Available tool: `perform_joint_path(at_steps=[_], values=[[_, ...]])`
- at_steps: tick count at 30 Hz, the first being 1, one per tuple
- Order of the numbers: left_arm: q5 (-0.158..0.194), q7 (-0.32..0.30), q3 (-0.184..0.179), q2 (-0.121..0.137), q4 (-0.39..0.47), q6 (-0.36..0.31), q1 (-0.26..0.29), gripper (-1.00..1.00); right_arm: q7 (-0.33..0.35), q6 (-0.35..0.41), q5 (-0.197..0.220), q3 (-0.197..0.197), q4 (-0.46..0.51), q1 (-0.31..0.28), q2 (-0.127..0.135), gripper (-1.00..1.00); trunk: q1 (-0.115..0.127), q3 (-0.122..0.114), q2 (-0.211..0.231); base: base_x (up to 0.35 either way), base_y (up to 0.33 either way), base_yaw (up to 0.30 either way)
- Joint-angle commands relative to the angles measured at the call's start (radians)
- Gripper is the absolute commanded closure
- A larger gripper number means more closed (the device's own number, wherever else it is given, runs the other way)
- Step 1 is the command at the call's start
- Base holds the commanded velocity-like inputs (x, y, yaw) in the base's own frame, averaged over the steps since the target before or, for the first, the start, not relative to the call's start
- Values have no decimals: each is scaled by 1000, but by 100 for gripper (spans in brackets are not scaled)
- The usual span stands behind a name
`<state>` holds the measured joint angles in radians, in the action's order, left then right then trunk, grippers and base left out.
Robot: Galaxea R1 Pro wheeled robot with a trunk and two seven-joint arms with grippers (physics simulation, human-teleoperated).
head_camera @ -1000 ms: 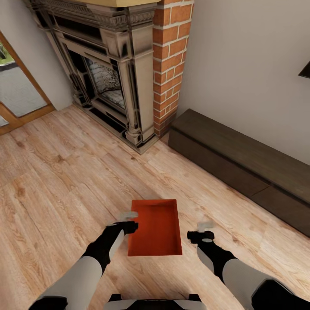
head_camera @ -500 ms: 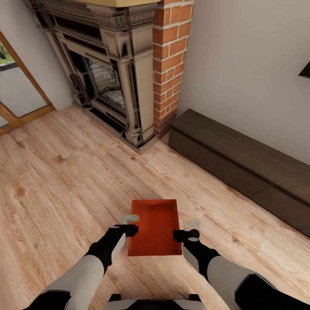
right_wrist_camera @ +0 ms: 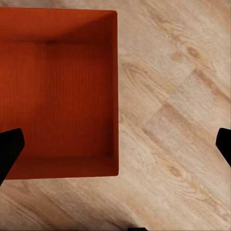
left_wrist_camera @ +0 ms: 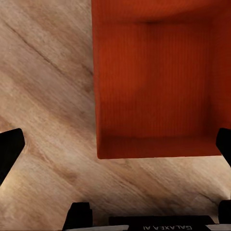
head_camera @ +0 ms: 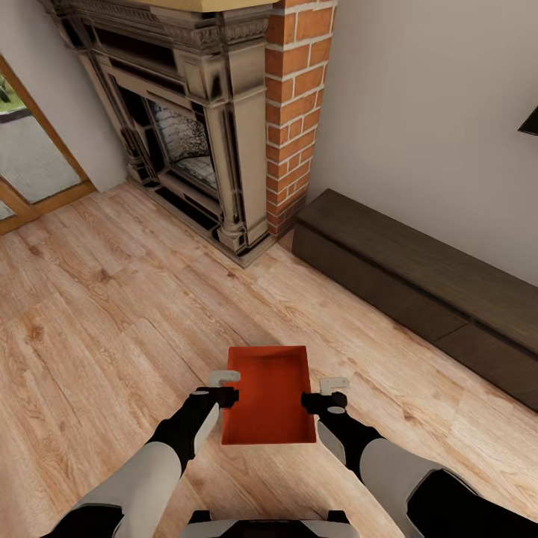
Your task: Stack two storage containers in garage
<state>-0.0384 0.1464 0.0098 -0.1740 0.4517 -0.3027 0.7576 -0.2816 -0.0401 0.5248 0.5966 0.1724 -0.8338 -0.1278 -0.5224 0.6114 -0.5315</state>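
Left end effector (head_camera: pixel 225 388) hangs at the left long wall of the orange-red rectangular thin-walled storage container (head_camera: pixel 270 394), its two dark fingers spread wide in the left wrist view, one (left_wrist_camera: pixel 9 151) over bare planks and the other (left_wrist_camera: pixel 224 144) across the tub's interior, so the wall lies between them with nothing clamped. That container sits open side up on the light wood-plank flooring (head_camera: pixel 97 314) of the living room, close in front of the robot, well apart from the red-brick fireplace column (head_camera: pixel 295 112) and the long dark low cabinet (head_camera: pixel 418 291) along the wall.

Judging by the thin straight walls and bare inside, the tub is probably light and fairly stiff, though a single wall may flex if pinched hard. The smooth sides look slippery, so pressing them from outside seems chancy. Better to take hold over the rims of the two long walls, near their middles, one finger inside and one outside, both arms lifting level.

Right end effector (head_camera: pixel 329 393) stands at the right long wall, likewise spread open in the right wrist view, one fingertip (right_wrist_camera: pixel 8 151) over the tub's floor, the other (right_wrist_camera: pixel 225 144) over wood, gripping nothing.
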Motion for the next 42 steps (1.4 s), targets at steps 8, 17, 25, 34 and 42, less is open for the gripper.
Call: perform_joint_path(at_steps=[8, 17, 25, 34, 42], values=[[-3, 18, 1, 0, 14, -12, 0, -100, -4, -7, 11, 8, -1, -1, 1, -100, -31, 26, -57, 0, 0, 0], [-1, 24, 1, 0, 14, -15, 0, -100, -4, -8, 12, 8, -1, -1, -2, -100, -66, 54, -120, 0, 0, 0], [-3, 23, 1, 2, 7, -14, 0, -100, -4, -9, 12, 8, -1, -1, 1, -100, -69, 58, -127, 0, 0, 0], [-6, 24, 0, 4, 6, -13, 0, -100, -4, -9, 11, 8, -1, -1, 3, -100, -69, 58, -127, 0, 0, 0], [-4, 24, 1, 5, 9, -12, 0, -100, -4, -20, 12, 8, -2, -1, 3, -100, -69, 58, -127, 0, 0, 0]])
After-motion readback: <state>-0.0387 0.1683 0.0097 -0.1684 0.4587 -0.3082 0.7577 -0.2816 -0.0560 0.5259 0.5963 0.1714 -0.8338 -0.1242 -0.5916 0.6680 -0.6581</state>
